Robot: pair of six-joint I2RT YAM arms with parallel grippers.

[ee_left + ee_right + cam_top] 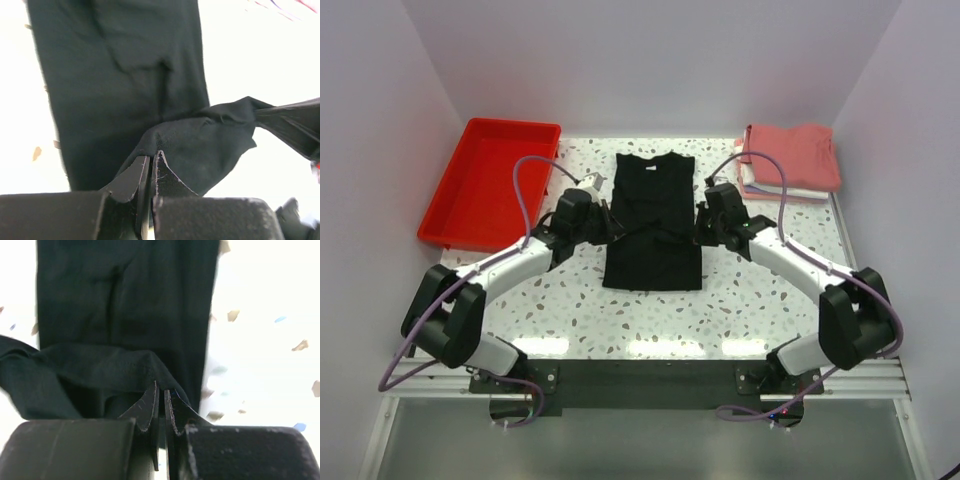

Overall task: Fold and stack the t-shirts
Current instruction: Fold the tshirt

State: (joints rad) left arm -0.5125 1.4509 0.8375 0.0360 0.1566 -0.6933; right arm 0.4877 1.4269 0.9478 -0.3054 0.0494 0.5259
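Observation:
A black t-shirt [653, 215] lies folded into a long strip on the speckled table [750, 300], neck toward the back. My left gripper [607, 222] is shut on its left edge, and the pinched cloth [200, 145] rises in a fold above the fingertips [161, 165]. My right gripper [701, 224] is shut on the right edge, with the cloth [100, 370] lifted and pulled taut between the two grippers. A stack of folded t-shirts [790, 160], salmon-red on top with white and pale pink below, sits at the back right.
A red plastic tray [490, 180] stands at the back left of the table. White walls close in the back and both sides. Purple cables loop over both arms.

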